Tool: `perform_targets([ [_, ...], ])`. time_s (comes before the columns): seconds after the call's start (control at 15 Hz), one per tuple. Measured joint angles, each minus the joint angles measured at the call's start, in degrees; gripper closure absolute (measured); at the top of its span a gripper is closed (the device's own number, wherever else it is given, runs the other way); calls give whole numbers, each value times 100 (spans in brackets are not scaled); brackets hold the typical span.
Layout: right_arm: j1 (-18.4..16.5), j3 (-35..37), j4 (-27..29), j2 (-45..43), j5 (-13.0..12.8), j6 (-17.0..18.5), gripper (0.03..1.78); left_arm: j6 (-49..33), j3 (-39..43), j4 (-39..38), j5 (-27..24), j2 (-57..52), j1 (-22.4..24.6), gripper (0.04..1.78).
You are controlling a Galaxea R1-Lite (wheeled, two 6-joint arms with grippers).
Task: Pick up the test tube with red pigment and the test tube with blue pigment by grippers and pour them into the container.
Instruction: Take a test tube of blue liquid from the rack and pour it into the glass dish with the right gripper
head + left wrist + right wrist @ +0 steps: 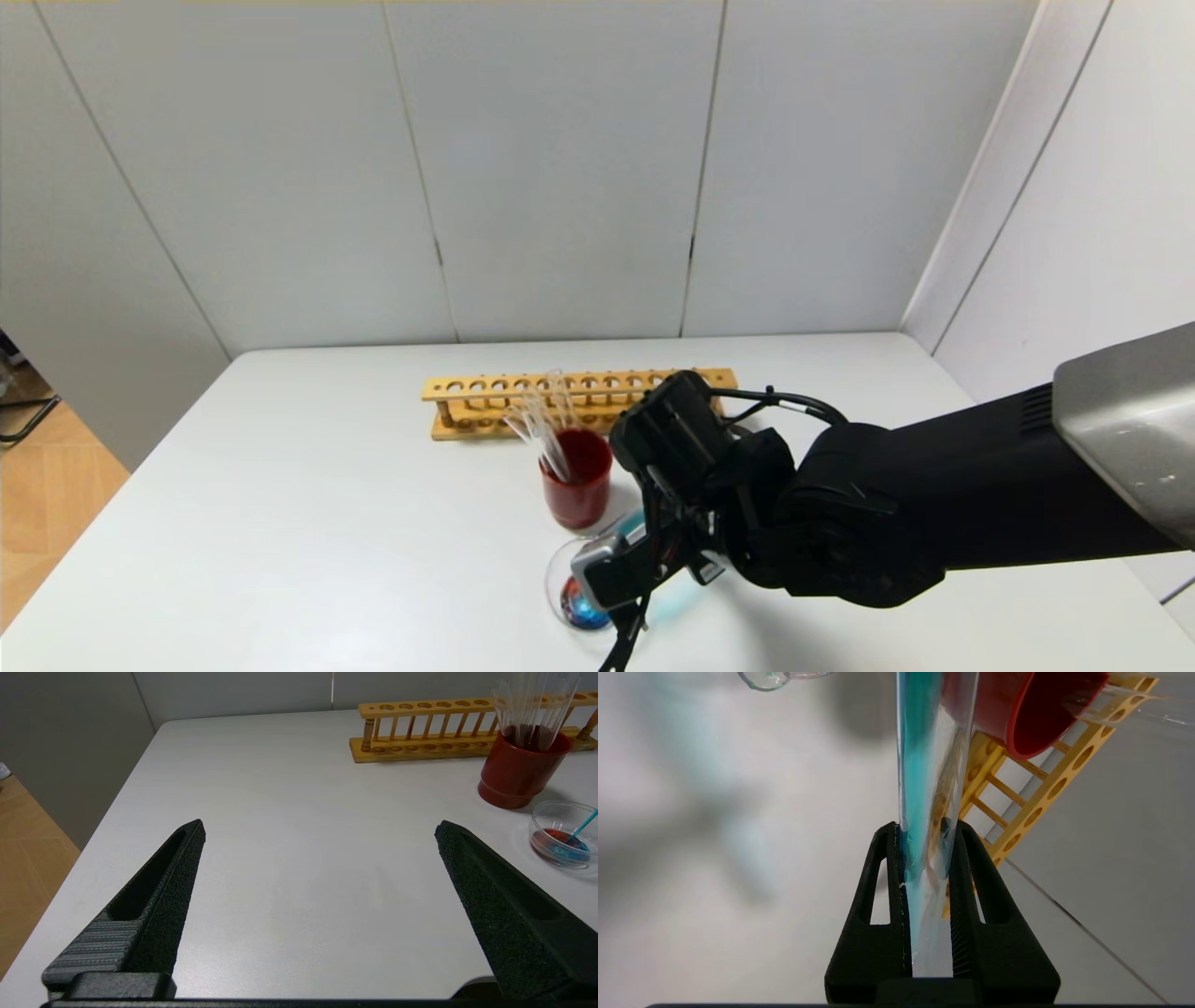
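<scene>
My right gripper (651, 590) (922, 828) is shut on the test tube with blue pigment (924, 765) and holds it tilted over the container (560, 574). The teal-blue liquid runs along the tube toward its mouth. The container, a low clear glass beaker, holds a pool of red and blue liquid; it also shows in the left wrist view (563, 812), with a teal streak leaning into it. No tube with red liquid shows. My left gripper (320, 828) is open and empty, low over bare table to the left of the container, out of the head view.
A dark red cup (579, 481) (518, 772) with several clear tubes stands just behind the container. A wooden tube rack (579, 397) (467, 732) lies behind the cup. The white table (308, 523) ends at walls behind and to the right.
</scene>
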Motion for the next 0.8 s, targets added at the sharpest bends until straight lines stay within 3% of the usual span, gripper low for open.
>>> perform_targets([
  [0.47,127,-69,37,67,-397,-324,149,0,0,0,0,0,0,8],
  [0.6,200,-94,161,72,-660,-369,149,0,0,0,0,0,0,8],
  [0.8,346,-144,235,80,-833,-410,149,0,0,0,0,0,0,8],
])
